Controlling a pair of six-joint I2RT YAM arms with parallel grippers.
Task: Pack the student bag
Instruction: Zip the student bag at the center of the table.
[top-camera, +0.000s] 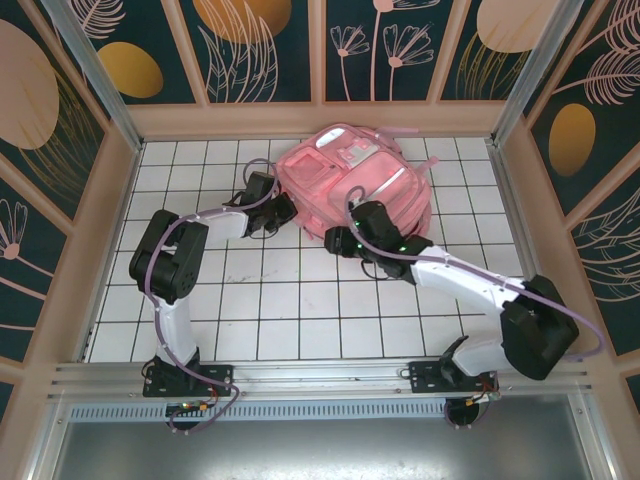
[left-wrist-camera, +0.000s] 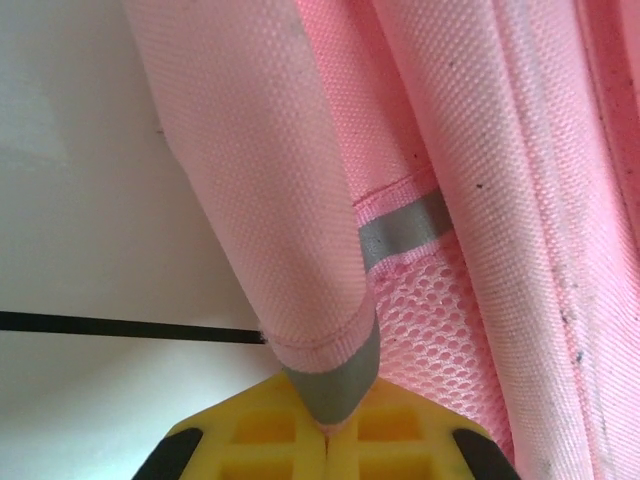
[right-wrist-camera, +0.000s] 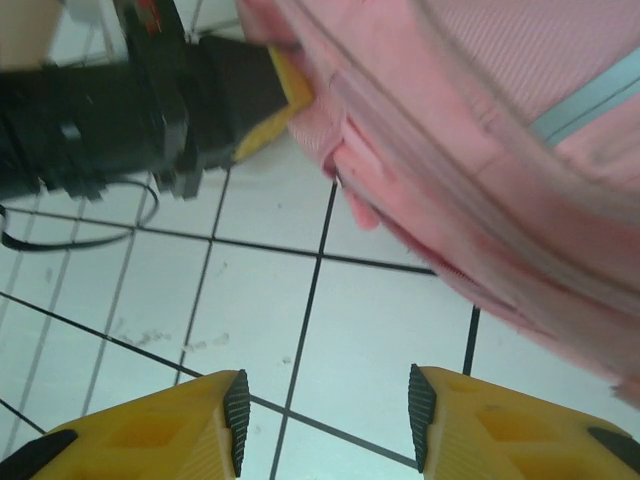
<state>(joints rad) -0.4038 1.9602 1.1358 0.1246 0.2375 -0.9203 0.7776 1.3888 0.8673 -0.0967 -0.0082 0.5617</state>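
The student bag (top-camera: 355, 180), a large pink backpack, lies flat on the white tiled table at the back centre. My left gripper (top-camera: 285, 212) is at its left edge. In the left wrist view the left gripper (left-wrist-camera: 328, 425) is shut on a fold of the student bag (left-wrist-camera: 480, 150) where a grey reflective trim (left-wrist-camera: 335, 380) runs into the yellow fingers. My right gripper (top-camera: 335, 240) hovers at the bag's front-left corner. In the right wrist view the right gripper (right-wrist-camera: 325, 405) stands open over bare tiles, just short of the student bag (right-wrist-camera: 480, 120), with the left gripper (right-wrist-camera: 280, 95) beyond.
Patterned panels and wooden frames wall in the tiled table (top-camera: 280, 300) on three sides. A metal rail (top-camera: 320, 375) with both arm bases runs along the near edge. A black cable (right-wrist-camera: 60, 240) loops off the left arm.
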